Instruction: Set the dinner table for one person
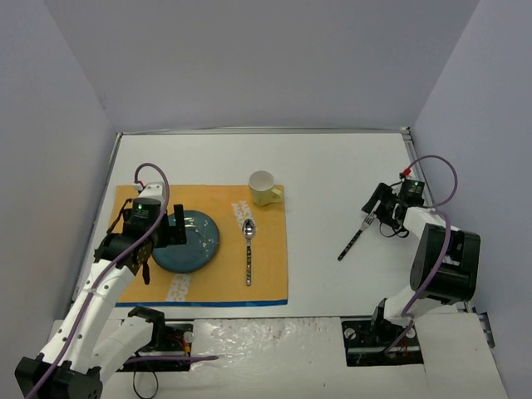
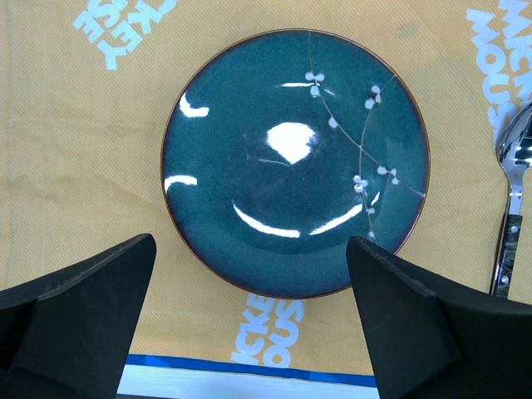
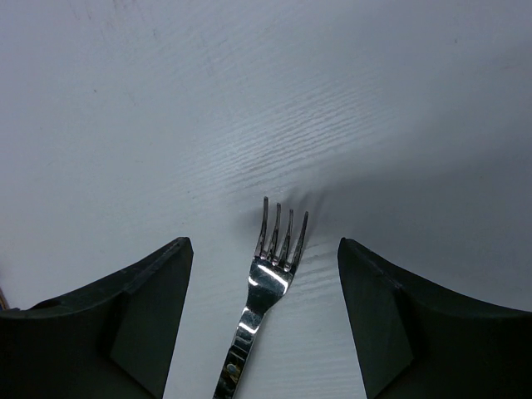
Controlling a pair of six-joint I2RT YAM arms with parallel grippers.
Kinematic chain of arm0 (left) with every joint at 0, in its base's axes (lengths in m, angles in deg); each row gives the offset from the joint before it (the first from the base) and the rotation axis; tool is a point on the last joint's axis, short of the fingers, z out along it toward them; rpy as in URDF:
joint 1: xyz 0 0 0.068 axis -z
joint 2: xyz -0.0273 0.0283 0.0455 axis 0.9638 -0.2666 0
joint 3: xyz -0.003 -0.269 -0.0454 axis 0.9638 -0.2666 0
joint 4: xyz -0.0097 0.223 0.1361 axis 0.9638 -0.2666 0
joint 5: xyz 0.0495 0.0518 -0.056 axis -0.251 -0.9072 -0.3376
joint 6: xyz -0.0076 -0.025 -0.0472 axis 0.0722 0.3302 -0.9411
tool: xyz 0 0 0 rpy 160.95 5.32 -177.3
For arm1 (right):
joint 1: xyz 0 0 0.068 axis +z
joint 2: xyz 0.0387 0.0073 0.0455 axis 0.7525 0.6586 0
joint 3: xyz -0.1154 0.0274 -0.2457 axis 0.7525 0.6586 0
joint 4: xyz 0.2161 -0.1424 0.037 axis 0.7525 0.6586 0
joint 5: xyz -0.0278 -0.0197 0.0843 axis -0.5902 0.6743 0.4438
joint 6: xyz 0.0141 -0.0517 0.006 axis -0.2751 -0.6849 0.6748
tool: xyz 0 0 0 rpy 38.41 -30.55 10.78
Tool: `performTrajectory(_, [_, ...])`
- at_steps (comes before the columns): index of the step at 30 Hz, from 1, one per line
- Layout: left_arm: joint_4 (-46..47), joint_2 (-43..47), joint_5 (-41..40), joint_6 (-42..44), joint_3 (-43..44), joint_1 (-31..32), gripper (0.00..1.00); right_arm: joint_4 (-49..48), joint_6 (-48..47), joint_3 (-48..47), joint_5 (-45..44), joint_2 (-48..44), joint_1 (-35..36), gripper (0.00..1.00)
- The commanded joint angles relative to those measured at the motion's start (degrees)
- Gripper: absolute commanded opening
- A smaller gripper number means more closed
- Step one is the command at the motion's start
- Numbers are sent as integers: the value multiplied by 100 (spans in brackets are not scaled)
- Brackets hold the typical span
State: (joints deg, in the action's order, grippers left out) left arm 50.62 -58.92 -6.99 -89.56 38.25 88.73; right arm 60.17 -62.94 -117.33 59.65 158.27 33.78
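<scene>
Teal plate [image 2: 249,125] sits centred under my left gripper [image 2: 251,245], which hovers tilted down, jaws wide and empty. Toward 3 o'clock on the white dinner table [image 1: 332,166] spreading beneath everything, my right gripper [image 3: 263,241] stoops low, open astride the fork [image 3: 268,283]; I should close squarely on its neck.

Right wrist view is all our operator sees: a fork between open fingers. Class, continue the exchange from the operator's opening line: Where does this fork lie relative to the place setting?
Observer: The fork lies on the bare dinner table, well to the right of the placemat.
Operator: What is on the placemat?
Observer: A blue plate, with a spoon lying to its right.
Operator: What is the left arm doing?
Observer: The left gripper hangs open over the plate, holding nothing.
</scene>
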Motion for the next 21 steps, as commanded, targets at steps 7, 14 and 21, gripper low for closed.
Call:
performTrajectory(7, [314,15,66,120,171,22,97,-558,-780,42,626,290,-54,64])
performTrajectory(14, [314,23,101,121,171,31,97,-542,-823,-11,777,419,-70,50])
performTrajectory(21, [314,23,110,129,171,31,97,-498,-806,-46,809,482,-79,33])
